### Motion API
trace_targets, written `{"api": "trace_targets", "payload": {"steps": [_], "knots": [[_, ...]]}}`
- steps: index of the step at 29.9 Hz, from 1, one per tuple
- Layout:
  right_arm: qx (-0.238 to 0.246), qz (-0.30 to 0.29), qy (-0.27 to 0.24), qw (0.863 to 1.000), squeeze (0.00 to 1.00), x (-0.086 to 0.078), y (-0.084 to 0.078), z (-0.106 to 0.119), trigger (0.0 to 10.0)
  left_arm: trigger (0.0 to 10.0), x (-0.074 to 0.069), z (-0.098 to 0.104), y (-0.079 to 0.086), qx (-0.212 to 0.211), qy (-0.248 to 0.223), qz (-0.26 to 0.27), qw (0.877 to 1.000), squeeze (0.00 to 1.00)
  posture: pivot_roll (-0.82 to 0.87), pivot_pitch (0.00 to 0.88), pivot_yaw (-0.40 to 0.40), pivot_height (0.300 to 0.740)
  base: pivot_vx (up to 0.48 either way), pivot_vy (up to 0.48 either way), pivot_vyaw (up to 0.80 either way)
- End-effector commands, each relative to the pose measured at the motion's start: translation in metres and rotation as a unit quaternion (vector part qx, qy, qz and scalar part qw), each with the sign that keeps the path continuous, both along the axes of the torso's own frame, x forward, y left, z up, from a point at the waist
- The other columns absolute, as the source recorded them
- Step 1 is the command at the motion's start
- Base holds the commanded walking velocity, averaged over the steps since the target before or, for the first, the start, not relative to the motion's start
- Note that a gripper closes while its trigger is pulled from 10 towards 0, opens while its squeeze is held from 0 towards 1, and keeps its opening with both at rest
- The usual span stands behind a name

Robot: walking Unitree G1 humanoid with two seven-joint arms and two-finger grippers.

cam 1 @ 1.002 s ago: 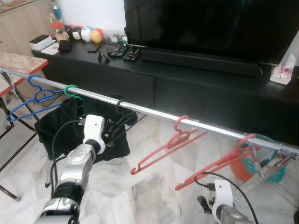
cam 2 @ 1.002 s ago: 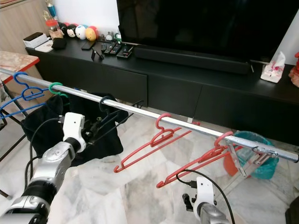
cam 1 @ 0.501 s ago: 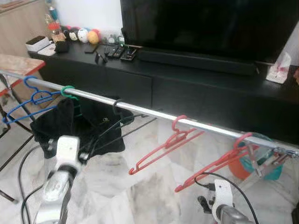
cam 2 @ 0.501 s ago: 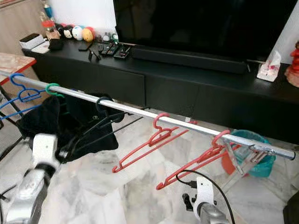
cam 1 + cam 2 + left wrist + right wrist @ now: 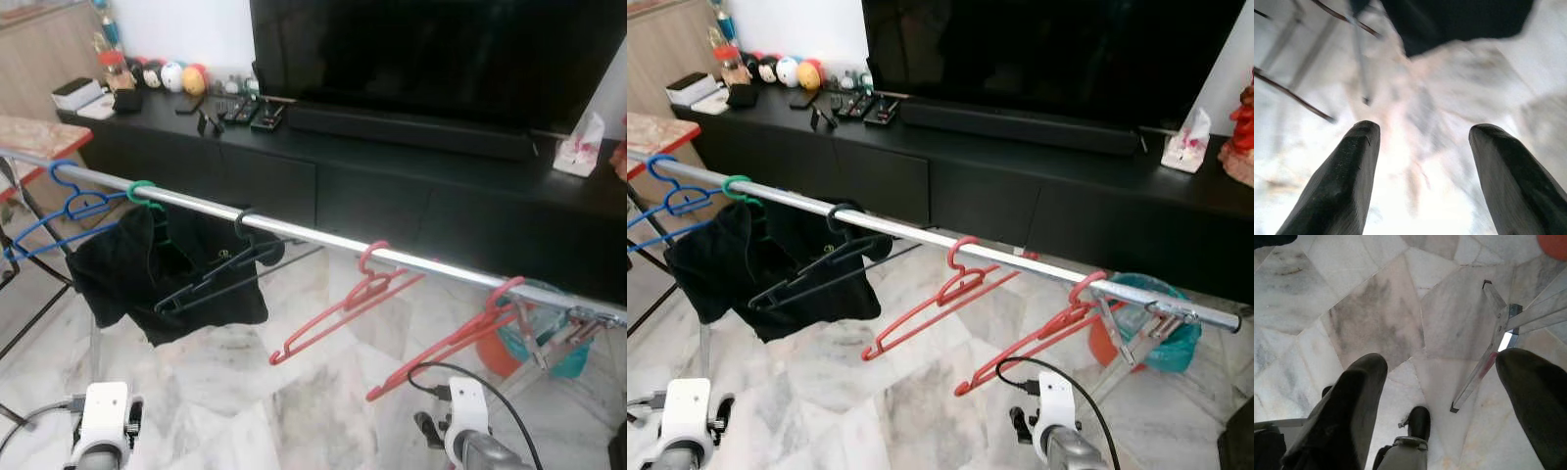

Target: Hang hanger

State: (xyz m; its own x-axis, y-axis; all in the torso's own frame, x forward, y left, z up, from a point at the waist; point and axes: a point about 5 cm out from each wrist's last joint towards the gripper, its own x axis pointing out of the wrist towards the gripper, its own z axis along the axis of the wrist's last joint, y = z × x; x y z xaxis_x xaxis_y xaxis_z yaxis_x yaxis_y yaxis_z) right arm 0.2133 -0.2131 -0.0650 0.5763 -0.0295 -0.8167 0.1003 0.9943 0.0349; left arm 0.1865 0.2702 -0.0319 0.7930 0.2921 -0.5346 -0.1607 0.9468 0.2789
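A long silver metal rail [image 5: 323, 238] crosses the room in front of a low black TV bench [image 5: 392, 186], and five hangers hang on it: one blue wire hanger [image 5: 59, 211] at the left end, one green-hooked hanger [image 5: 145, 192] carrying a black garment [image 5: 127, 264], one black plastic hanger [image 5: 220, 269] hooked on next to it and tilted down to the left, and two red plastic hangers [image 5: 343, 308], the second red hanger [image 5: 451, 338] near the rail's right end. Behind that end stands a teal bin [image 5: 1161, 333] with something orange beside it; its contents cannot be made out. On the bench sit a large black television [image 5: 431, 59], a few remote controls [image 5: 245, 110], small round toys [image 5: 181, 76] and a tissue pack [image 5: 583, 152].

Both arms are low. The left gripper [image 5: 1422, 181] has its two black fingers [image 5: 1347, 181] spread apart over the blurred marble floor [image 5: 1449, 98], holding nothing. The right gripper [image 5: 1442, 411] likewise stands with fingers wide apart above the marble tiles, beside a metal rack foot [image 5: 1484, 367].
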Motion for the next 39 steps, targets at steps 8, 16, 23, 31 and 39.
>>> {"api": "trace_targets", "payload": {"steps": [8,16,23,31,39], "knots": [[-0.004,0.000,-0.003,1.000,0.00,0.004,0.000,0.002,10.0,10.0,0.006,-0.030,-0.036,-0.051,0.108,-0.089,0.989,0.00,-0.03,0.000,0.014,0.740,0.000,0.000,0.00],[-0.005,-0.002,-0.003,1.000,0.00,0.005,0.000,0.003,10.0,10.0,0.002,-0.040,-0.048,-0.059,0.153,-0.098,0.982,0.00,-0.05,0.000,0.014,0.740,0.000,0.000,0.00],[-0.006,-0.006,-0.004,1.000,0.00,0.004,-0.001,0.002,10.0,10.0,0.003,-0.043,-0.055,-0.069,0.161,-0.102,0.979,0.00,-0.05,0.000,0.017,0.740,0.000,0.000,0.00],[-0.004,-0.007,0.002,1.000,0.00,0.003,0.000,0.001,10.0,10.0,-0.003,-0.046,-0.058,-0.073,0.170,-0.098,0.978,0.00,-0.05,0.000,0.017,0.740,0.000,0.273,0.00],[-0.004,-0.002,0.008,1.000,0.00,0.001,0.001,0.000,10.0,10.0,-0.010,-0.050,-0.057,-0.074,0.184,-0.096,0.975,0.00,-0.05,0.000,0.022,0.740,0.000,0.381,-0.49]]}}
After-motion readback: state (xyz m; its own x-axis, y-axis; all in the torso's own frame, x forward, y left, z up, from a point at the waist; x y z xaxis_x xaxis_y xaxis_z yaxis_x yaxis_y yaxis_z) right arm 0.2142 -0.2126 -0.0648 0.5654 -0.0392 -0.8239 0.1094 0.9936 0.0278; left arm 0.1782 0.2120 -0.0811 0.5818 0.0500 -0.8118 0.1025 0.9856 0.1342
